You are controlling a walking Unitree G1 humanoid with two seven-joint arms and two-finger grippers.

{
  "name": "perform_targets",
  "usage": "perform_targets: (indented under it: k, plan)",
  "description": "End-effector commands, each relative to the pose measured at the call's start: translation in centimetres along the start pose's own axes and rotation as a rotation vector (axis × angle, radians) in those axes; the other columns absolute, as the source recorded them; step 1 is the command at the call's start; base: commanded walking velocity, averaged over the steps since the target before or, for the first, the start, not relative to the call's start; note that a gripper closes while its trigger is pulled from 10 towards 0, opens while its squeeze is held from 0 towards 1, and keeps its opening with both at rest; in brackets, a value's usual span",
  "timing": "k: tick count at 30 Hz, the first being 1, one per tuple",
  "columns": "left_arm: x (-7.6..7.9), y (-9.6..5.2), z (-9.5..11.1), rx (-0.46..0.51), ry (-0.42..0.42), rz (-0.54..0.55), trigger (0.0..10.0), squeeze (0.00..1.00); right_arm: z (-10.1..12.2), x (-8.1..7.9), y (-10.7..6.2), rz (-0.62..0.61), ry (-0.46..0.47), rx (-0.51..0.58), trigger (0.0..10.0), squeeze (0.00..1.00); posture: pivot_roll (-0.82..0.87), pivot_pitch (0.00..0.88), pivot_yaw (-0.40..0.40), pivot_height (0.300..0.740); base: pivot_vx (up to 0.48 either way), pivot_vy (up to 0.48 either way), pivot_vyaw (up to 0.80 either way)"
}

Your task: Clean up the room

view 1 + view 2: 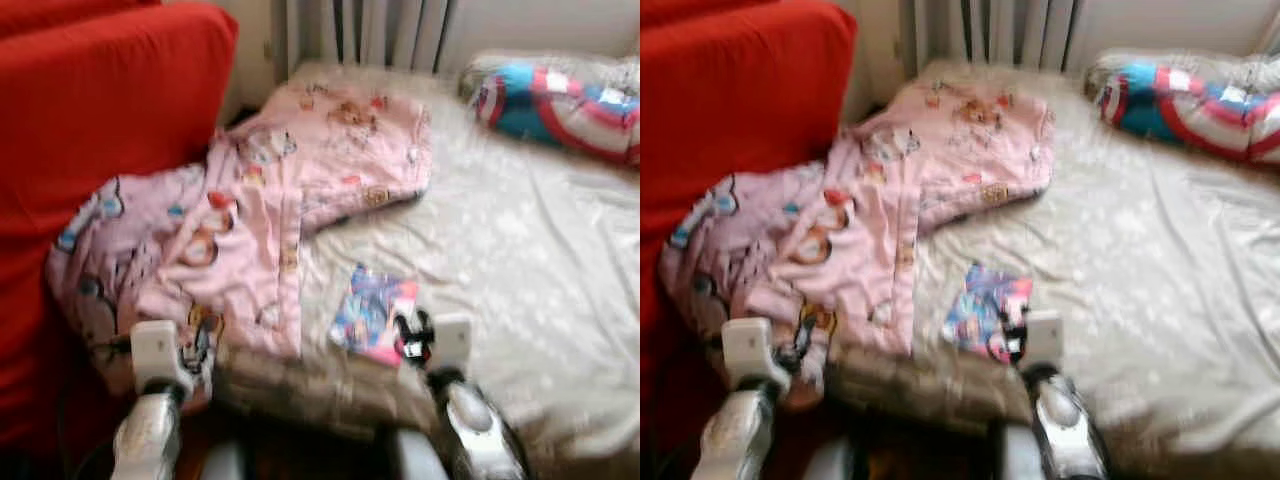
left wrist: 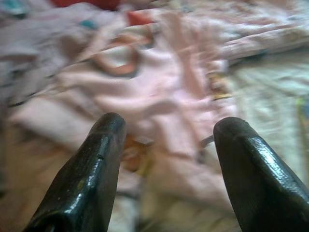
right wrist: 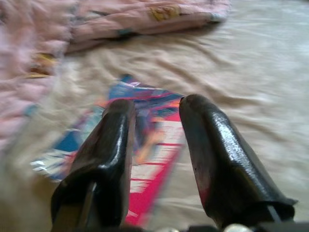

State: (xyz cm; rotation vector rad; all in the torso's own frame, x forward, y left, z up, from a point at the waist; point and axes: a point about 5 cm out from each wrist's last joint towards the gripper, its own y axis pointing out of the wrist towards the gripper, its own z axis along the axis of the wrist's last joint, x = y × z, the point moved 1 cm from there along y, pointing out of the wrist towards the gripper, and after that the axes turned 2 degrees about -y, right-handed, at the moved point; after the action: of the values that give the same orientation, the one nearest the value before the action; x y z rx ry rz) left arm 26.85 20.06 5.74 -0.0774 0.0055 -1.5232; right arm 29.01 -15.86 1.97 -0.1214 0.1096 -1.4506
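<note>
A colourful magazine lies flat on the bed near its front edge, long axis running slightly aslant toward the headboard; its cover writing is too blurred to read. The right tool hovers above it, fingers parted, gripping nothing. The left tool, wide open and empty, faces a rumpled pink cartoon-print blanket beside a red sofa.

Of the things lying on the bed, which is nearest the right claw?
The colourful booklet, flat on the sheet just ahead of the right claw; blanket and pillow lie farther off.
</note>
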Motion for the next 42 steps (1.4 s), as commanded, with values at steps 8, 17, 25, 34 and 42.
perform_targets:
  k: [8,17,25,34,42]
  plan:
    - [-0.4,0.4,1.1,0.034,0.019,-0.005,10.0,0.0,0.1,-0.6,0.6,0.013,0.025,-0.018,10.0,0.0,-0.09,0.1,-0.035,0.594,0.186,0.0,0.0]
    - [0.3,1.5,3.2,0.096,-0.003,-0.033,10.0,0.0,0.6,-0.4,2.0,-0.013,0.078,-0.059,10.0,0.0,-0.07,0.149,-0.04,0.594,0.0,0.0,0.0]
    - [0.3,1.4,3.7,0.097,-0.011,-0.03,10.0,0.0,2.0,-1.4,3.6,0.02,0.067,-0.051,10.0,0.0,-0.04,0.177,-0.044,0.594,0.0,0.0,0.0]
    - [0.2,1.2,3.3,0.077,-0.023,-0.019,10.0,0.0,0.8,-1.2,2.6,0.011,0.078,-0.065,10.0,0.0,-0.05,0.166,-0.041,0.594,0.0,0.192,0.0]
    - [0.3,1.5,3.4,0.076,-0.022,-0.027,10.0,0.0,0.2,-1.0,2.3,-0.003,0.081,-0.081,10.0,0.0,-0.05,0.154,-0.035,0.594,0.0,0.358,0.0]
